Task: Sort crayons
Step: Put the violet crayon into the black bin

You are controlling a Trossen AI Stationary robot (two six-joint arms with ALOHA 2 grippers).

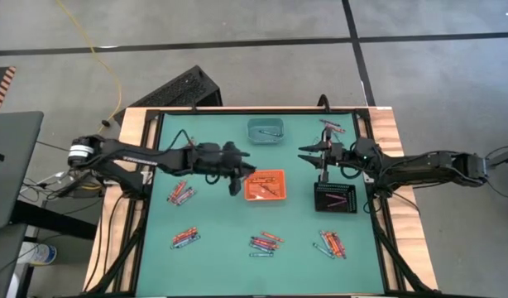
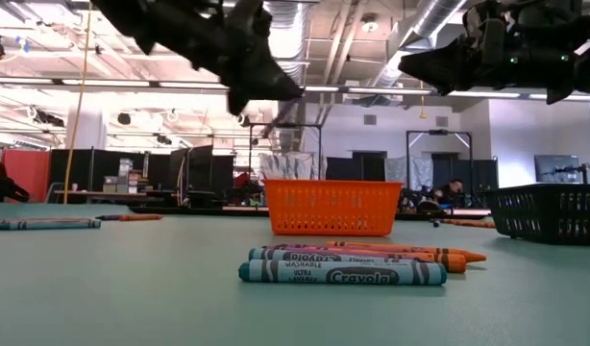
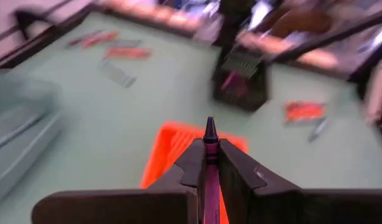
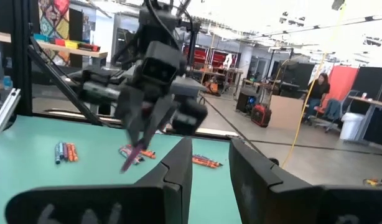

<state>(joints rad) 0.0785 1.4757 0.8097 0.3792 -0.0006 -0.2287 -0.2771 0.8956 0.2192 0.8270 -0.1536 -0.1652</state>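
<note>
Left tool (image 3: 206, 163): pinching a purple crayon (image 3: 209, 149) tip-forward, raised beside the orange tray (image 1: 265, 185), seemingly in transit toward the black tray (image 1: 336, 199), which holds purple-pink sticks. Right tool (image 4: 209, 163): fingers spread and empty, hovering above the black tray's far edge, likely waiting. Remaining crayons (image 1: 261, 244): small mixed clusters scattered across the green desk (image 1: 221, 257), awaiting sorting by colour.
</note>
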